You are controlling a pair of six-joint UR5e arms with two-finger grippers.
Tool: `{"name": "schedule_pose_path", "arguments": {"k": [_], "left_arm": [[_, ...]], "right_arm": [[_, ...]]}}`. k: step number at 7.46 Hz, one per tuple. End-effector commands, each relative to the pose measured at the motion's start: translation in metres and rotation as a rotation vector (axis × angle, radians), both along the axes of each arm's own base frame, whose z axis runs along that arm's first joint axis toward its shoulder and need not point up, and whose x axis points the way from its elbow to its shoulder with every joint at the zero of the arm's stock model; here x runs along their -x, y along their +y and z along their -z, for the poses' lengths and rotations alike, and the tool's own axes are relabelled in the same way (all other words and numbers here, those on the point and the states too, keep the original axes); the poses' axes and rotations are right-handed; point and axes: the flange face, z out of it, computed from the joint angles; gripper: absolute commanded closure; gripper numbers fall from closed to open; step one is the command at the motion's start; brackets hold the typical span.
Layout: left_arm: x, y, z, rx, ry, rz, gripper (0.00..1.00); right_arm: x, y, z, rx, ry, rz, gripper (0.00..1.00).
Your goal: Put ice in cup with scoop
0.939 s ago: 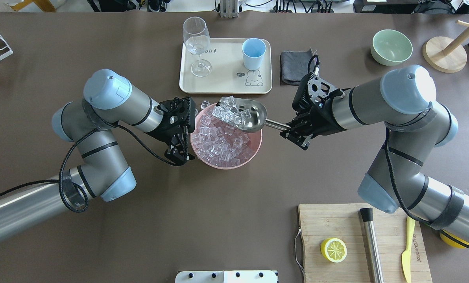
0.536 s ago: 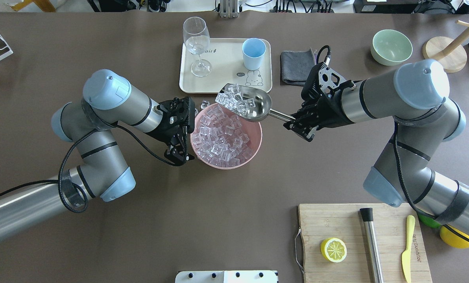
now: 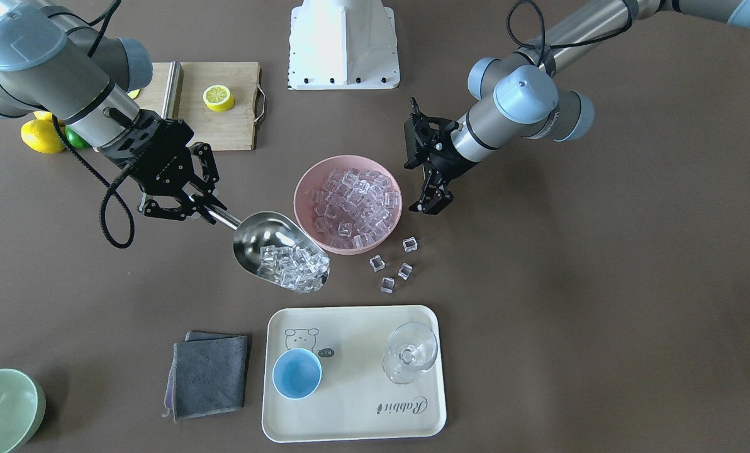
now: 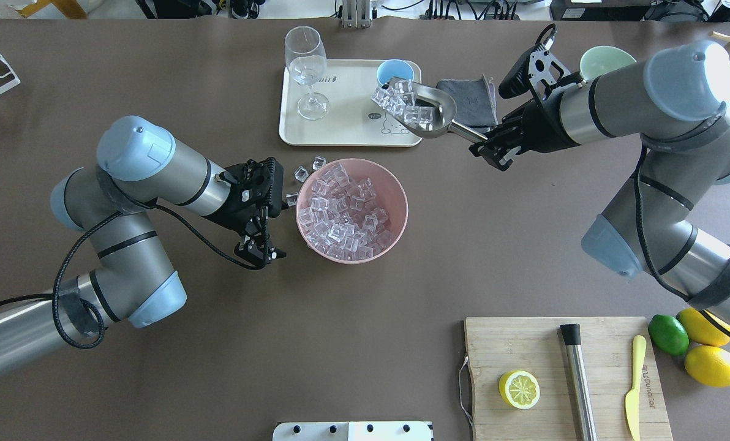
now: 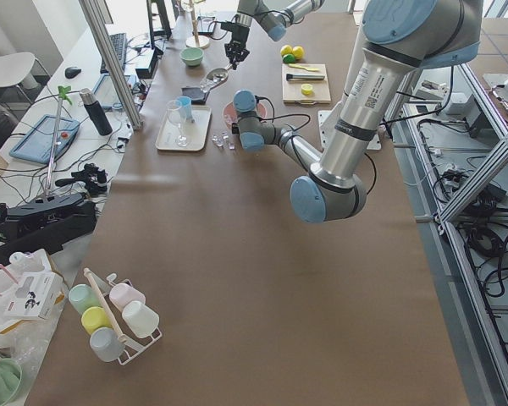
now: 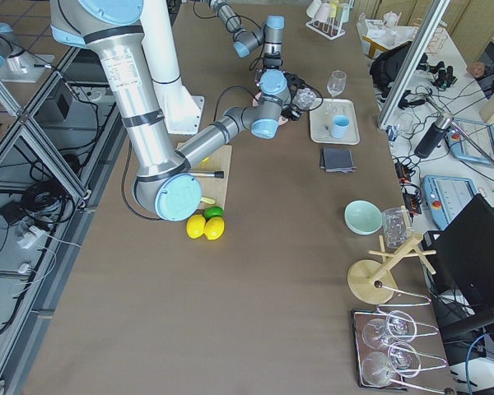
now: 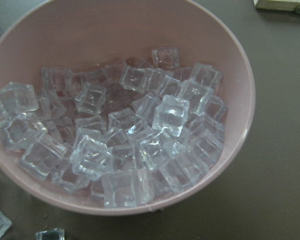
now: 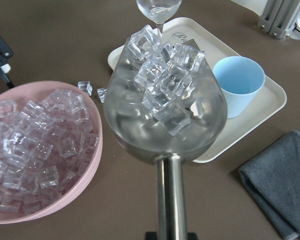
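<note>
Big brown table [image 4: 340,367], cluttered desks along its far side. So the right gripper [image 4: 486,139] is clamped on the scoop [image 4: 435,111] handle, pan heaped with ice [image 4: 397,101], up in the air at the tray [image 4: 340,125] edge, right beside the blue cup [image 3: 296,373]. Meanwhile the left gripper [image 4: 271,208] hangs with jaws spread next to the pink bowl [image 4: 402,202] rim. A few loose cubes [image 3: 391,267] lie between bowl and tray, grey cloth [image 3: 208,374] just beside the tray. Broad brown stretch between bowl and cutting board [image 4: 524,349]
</note>
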Motion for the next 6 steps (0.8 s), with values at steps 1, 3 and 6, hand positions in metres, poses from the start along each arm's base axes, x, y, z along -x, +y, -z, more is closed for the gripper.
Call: {"name": "schedule_pose_path", "arguments": {"k": [1, 3, 6], "left_arm": [[0.036, 0.022, -0.007, -0.001, -0.002, 0.005, 0.01], [0.077, 0.025, -0.006, 0.033, -0.059, 0.036, 0.01], [0.122, 0.014, 0.011, 0.128, -0.17, 0.106, 0.01]], "right_arm": [[-0.026, -0.049, 0.001, 0.118, 0.082, -0.076, 1.0], [-0.017, -0.072, -0.003, 0.162, 0.115, -0.079, 1.0], [-0.002, -0.097, 0.011, 0.209, 0.214, -0.057, 1.0]]}}
